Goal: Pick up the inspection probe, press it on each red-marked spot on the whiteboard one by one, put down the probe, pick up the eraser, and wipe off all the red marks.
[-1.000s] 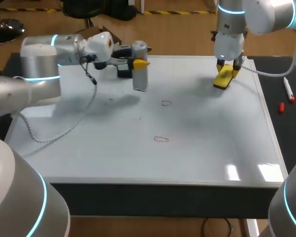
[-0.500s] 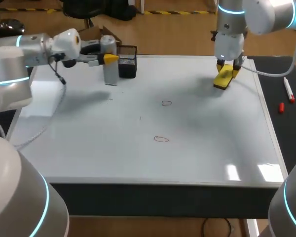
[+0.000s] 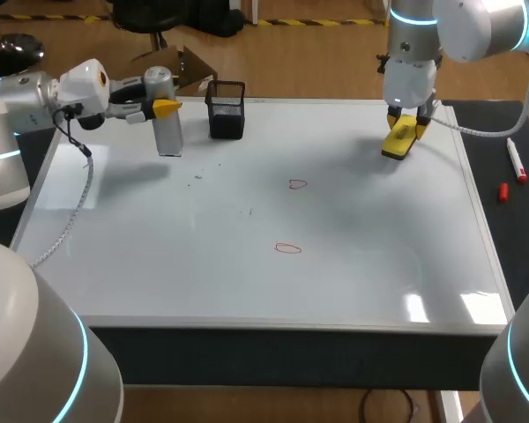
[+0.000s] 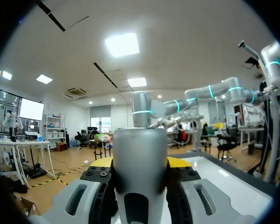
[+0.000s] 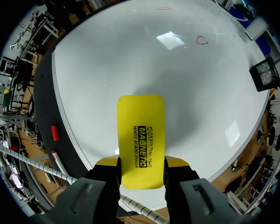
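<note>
Left hand (image 3: pixel 161 107): closed on the probe (image 3: pixel 165 123), one yellow-tipped finger on each side of its silver body; the left wrist view showed the same grip, the left hand (image 4: pixel 140 163) clamped around the probe (image 4: pixel 139 154).
Probe: upright, rounded top uppermost, over the far left part of the whiteboard (image 3: pixel 353 256); whether its lower end touched the board could not be told.
Right hand (image 3: pixel 404 123): closed on the yellow eraser (image 3: pixel 399 139), pointing down near the far right corner of the whiteboard.
Eraser: tilted, held by its upper end, lower end close over the board; in the right wrist view the eraser (image 5: pixel 141 135) stuck out ahead of the right hand (image 5: pixel 141 165), both fingers against its long edges.
Far red mark (image 3: pixel 297 184): a small loop near the middle of the whiteboard, well apart from both hands.
Near red mark (image 3: pixel 287 248): a flatter loop, nearer than the first and slightly left of it.
Mesh holder (image 3: pixel 226 109): black, at the far edge of the whiteboard, just right of the probe.
Worktop (image 3: pixel 520 229): a dark strip right of the whiteboard, with a marker (image 3: pixel 516 159) and a red cap (image 3: pixel 503 191) lying near each other on it.
</note>
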You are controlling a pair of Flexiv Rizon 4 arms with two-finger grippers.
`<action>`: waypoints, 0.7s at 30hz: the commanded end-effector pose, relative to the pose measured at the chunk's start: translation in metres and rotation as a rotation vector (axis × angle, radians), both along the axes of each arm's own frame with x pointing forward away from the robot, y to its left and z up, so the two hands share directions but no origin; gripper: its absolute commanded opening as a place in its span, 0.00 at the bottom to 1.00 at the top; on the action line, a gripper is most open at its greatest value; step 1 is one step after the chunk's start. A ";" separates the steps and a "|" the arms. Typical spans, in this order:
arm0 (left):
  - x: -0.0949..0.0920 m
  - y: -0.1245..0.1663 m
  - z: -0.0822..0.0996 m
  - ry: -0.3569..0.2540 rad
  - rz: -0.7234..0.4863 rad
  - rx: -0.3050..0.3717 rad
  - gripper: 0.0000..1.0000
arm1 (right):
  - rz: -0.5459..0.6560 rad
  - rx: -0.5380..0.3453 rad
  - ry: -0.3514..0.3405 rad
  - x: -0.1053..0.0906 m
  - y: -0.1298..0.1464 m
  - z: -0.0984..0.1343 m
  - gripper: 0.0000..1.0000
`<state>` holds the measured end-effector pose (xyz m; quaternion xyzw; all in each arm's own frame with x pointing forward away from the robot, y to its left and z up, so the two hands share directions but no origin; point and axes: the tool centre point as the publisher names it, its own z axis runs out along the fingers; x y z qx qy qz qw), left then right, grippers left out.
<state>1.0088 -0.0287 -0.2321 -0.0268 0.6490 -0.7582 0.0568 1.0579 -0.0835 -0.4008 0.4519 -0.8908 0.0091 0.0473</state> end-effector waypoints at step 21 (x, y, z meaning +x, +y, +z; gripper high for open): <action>-0.002 0.006 -0.003 0.004 0.013 -0.012 0.00 | 0.043 -0.020 -0.014 -0.001 0.014 0.009 0.00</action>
